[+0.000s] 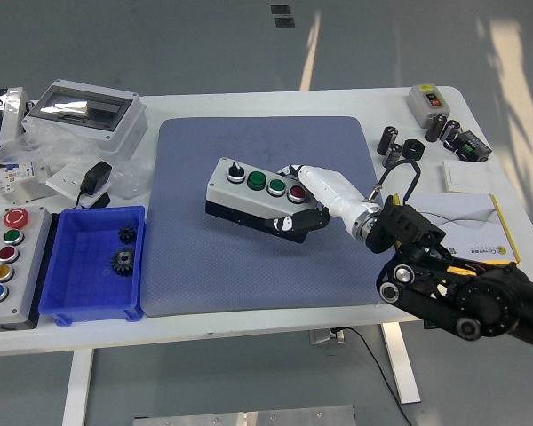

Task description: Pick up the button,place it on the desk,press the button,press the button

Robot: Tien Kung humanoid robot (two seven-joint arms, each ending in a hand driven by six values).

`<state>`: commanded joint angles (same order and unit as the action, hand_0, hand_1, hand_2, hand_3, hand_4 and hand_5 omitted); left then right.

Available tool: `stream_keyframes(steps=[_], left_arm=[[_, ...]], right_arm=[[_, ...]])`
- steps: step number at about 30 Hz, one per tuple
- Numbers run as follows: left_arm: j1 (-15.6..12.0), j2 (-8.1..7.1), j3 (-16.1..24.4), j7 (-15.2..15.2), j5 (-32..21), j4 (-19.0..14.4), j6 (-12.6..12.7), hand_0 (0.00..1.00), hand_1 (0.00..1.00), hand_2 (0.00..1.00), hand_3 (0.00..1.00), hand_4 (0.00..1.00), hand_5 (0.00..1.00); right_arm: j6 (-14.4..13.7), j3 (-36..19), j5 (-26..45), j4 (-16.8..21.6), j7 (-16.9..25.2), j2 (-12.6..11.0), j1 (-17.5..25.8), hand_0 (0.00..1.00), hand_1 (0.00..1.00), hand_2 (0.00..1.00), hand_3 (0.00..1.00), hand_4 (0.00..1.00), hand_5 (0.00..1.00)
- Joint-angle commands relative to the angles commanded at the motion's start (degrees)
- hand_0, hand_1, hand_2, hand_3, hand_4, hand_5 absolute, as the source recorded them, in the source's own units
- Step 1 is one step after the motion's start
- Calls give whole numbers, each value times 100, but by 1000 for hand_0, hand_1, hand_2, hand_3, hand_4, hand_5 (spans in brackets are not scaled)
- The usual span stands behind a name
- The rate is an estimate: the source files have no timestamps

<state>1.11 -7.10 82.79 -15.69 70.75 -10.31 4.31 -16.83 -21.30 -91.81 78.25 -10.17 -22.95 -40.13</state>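
The right robot hand (304, 201) pinched the right end of the push-button control box (256, 200), which sat over the blue mat (249, 266) on the tabletop (249, 333), apparently tilted. With only 1 end gripped, the box could pivot or slip and land crooked, leaving its 3 buttons awkward to press.

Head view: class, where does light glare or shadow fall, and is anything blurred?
Head view: bright sunlight streaks cross the floor beyond the white table; the button box in the right hand looks sharp, with only a soft shadow on the blue mat.
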Motion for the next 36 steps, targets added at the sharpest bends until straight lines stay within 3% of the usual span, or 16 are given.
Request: stream_keyframes(steps=[1,2,5,7,8,13,14,19,20,25,26,31,32,36], left_arm=[[2,2,1,2,2,0,-1,627,591,556,621,607,181],[8,7,0,5,6,0,-2,627,591,557,622,607,180],[24,14,9,9,31,0,-6,627,591,557,622,607,180],[30,12,11,9,38,0,-6,627,591,557,622,607,180],[32,11,12,9,41,0,-6,626,591,556,622,606,181],[28,10,-4,5,26,0,-6,626,591,556,622,606,181],[26,11,-10,2,19,0,-6,627,590,556,622,604,181],[22,16,-40,45,-22,0,16,627,590,556,622,604,181],[22,17,-48,61,-33,0,23,627,591,556,622,604,182],[21,19,-48,81,-37,0,37,627,591,556,622,604,182],[18,23,-49,77,-37,0,37,627,591,556,621,603,185],[1,46,-60,53,-46,0,33,627,591,556,621,603,185],[-2,49,-62,49,-47,0,33,626,590,556,620,602,186],[-11,52,-62,40,-51,0,33,626,590,556,620,602,186]], right_arm=[[-39,45,-118,78,128,-63,17,94,276,342,391,41,2],[-113,124,-312,112,321,-114,39,95,276,343,311,13,2],[-250,332,-695,-20,591,-86,51,95,276,343,311,13,2],[-320,439,-938,-185,658,-17,48,95,276,343,311,13,2],[-343,471,-1044,-261,671,16,48,157,298,351,312,38,2],[-338,539,-1248,-599,647,147,60,157,298,351,312,38,2],[-300,534,-1207,-647,640,166,68,364,392,383,371,161,2],[-112,428,-1019,-749,704,208,114,364,392,383,371,161,2],[-78,401,-979,-756,727,210,123,586,511,499,480,226,2],[-5,326,-825,-758,796,199,143,586,511,499,480,226,2],[2,317,-793,-755,804,196,146,699,642,600,605,100,2],[16,288,-692,-737,810,169,158,699,642,600,605,100,2],[19,285,-680,-733,809,163,159,746,696,667,660,281,2],[53,279,-591,-714,807,132,159,746,696,667,660,281,2]])
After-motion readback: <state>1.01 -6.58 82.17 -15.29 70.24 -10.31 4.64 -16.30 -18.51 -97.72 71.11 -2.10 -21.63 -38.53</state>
